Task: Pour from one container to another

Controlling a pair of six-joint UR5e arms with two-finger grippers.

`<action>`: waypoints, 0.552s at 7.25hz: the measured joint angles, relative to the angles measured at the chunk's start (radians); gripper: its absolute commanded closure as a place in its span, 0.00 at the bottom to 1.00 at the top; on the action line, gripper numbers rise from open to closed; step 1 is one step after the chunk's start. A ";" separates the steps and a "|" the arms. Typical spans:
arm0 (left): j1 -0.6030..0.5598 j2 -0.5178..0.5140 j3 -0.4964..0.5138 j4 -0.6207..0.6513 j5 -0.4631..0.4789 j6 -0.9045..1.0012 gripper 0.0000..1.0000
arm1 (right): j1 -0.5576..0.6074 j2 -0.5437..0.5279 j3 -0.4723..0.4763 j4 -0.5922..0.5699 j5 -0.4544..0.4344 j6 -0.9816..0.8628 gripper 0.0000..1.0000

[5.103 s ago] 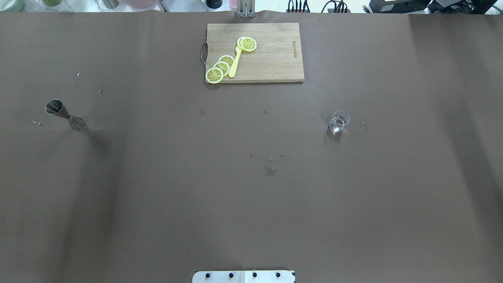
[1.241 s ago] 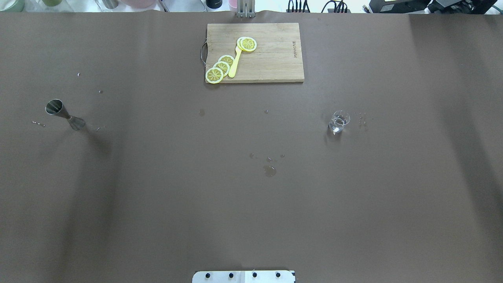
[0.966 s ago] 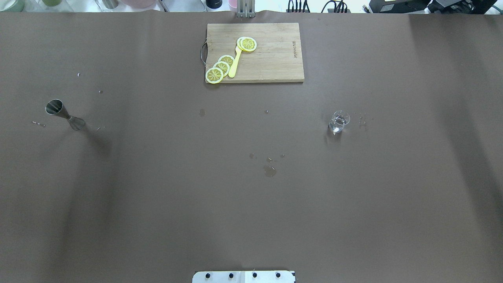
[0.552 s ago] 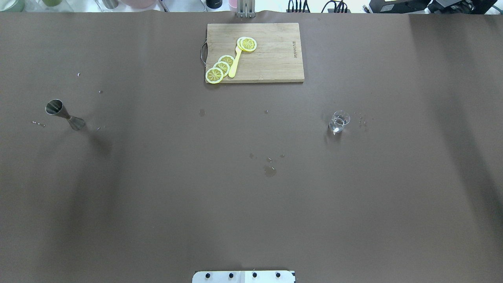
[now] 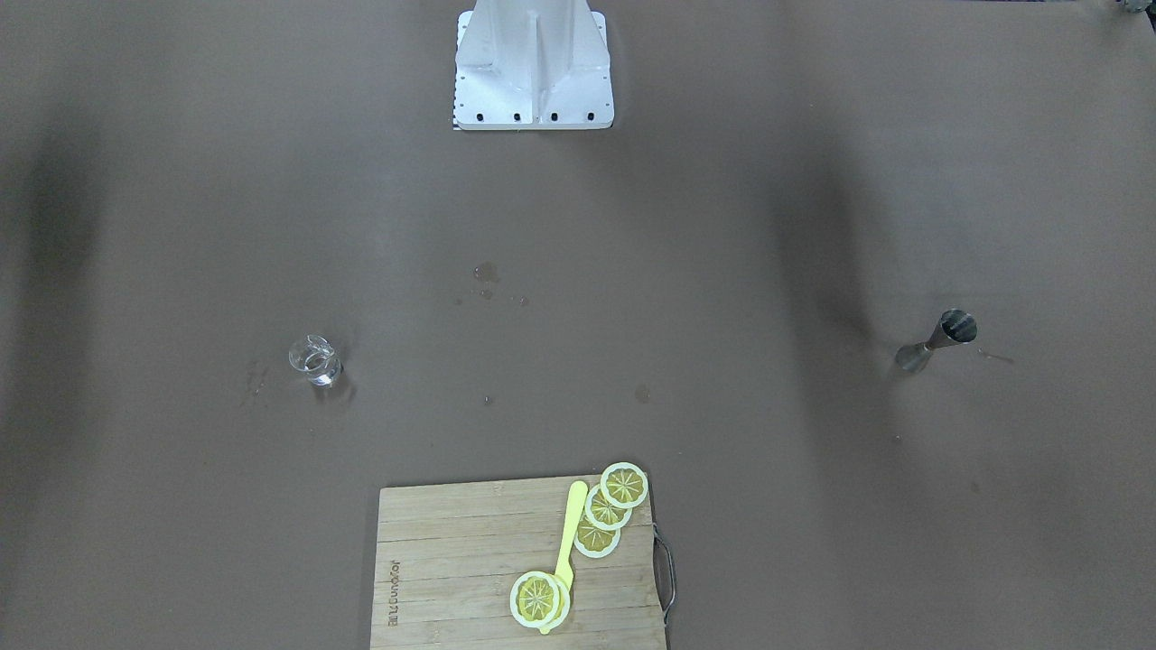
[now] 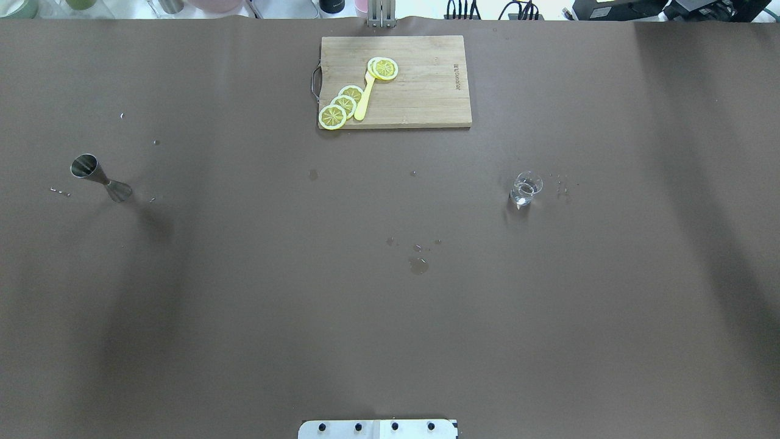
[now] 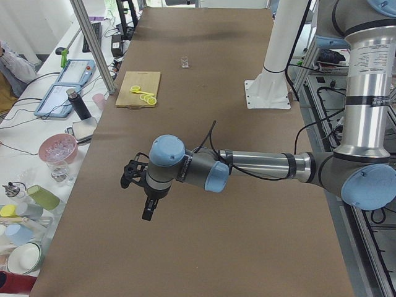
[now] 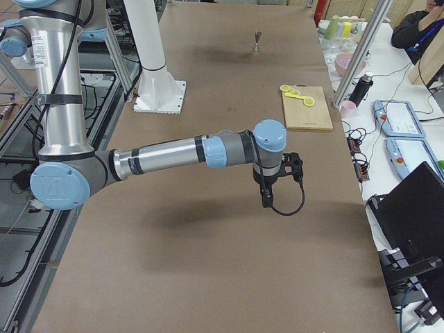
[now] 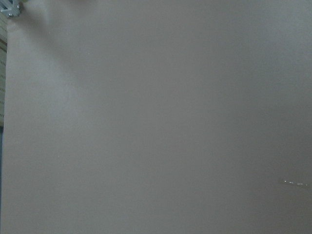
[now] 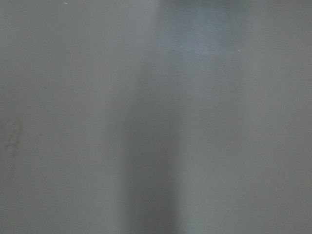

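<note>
1. Standing upright on the brown table cover, a small glass beaker with a little clear liquid in it sits to the right of the wooden cutting board and nearer the robot, as seen from overhead.
2. A steel jigger stands upright well out to the board's left, also nearer the robot, so the board lies between the two vessels and beyond them.
3. Lemon slices and a yellow knife lie on the board, toward its handle end.
4. Wet spots mark the cover between the board and the robot's base plate.
5. The left gripper hangs in the air, fingers pointing down, well apart from the board and touching nothing on the table. Only a side view shows it, so I cannot tell how wide its jaws stand.
6. The right gripper hangs the same way off the board's other end. Its opening cannot be told either.
7. Both wrist views show only bare cover.
</note>
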 measured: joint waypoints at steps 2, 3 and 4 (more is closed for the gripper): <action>0.000 0.050 -0.028 -0.125 0.000 -0.001 0.01 | -0.031 0.060 -0.005 0.071 0.025 -0.010 0.00; 0.000 0.069 -0.033 -0.168 -0.002 -0.001 0.01 | -0.064 0.094 -0.007 0.112 0.024 -0.017 0.00; 0.001 0.102 -0.048 -0.205 -0.001 0.000 0.01 | -0.110 0.117 -0.018 0.190 0.009 -0.025 0.00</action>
